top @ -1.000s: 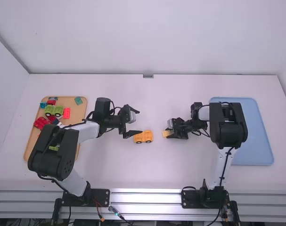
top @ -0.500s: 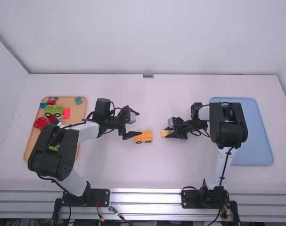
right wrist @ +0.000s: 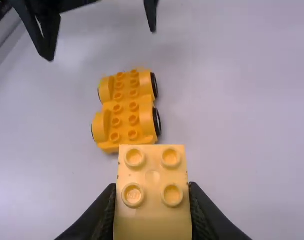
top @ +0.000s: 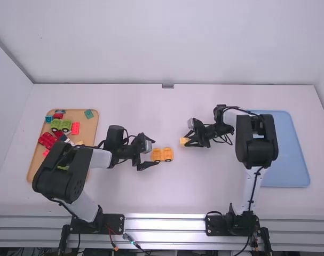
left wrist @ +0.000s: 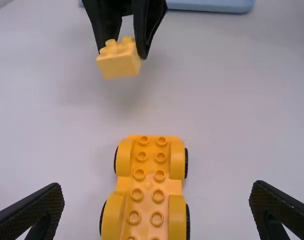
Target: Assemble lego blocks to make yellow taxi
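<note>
At the far left of the high view, a flat tan tray (top: 91,133) with rounded corners is holding a green wheeled piece (top: 61,125), a glossy red block (top: 75,128), a teal block (top: 88,113) and a rounded red piece (top: 46,140). To its right, the left gripper (top: 154,152) is standing with its two fingers released and spread wide, with nothing between the tips. The fingers are presenting dark, ribbed pads (left wrist: 41,207).

Just beside it, the yellow car base (top: 162,154) is resting upright on the smooth white table (top: 124,186), between the two grippers. Farther right, the right gripper (top: 189,140) is grasping a small yellow block (top: 183,141), which is hanging above the table, apart from the car base. At the far right, a smooth blue tray (top: 292,160) with rounded corners is lying partly beneath the right arm (top: 260,141).

The left wrist view is revealing two lengthwise rows of round studs (left wrist: 136,194) on the base, curved fenders (left wrist: 113,216) and black tyres along both sides. It is also showing the block's plain side face. The right wrist view is displaying the block's square top with four hollow-centred studs, clamped between the fingers, and the car base lying beyond it.
</note>
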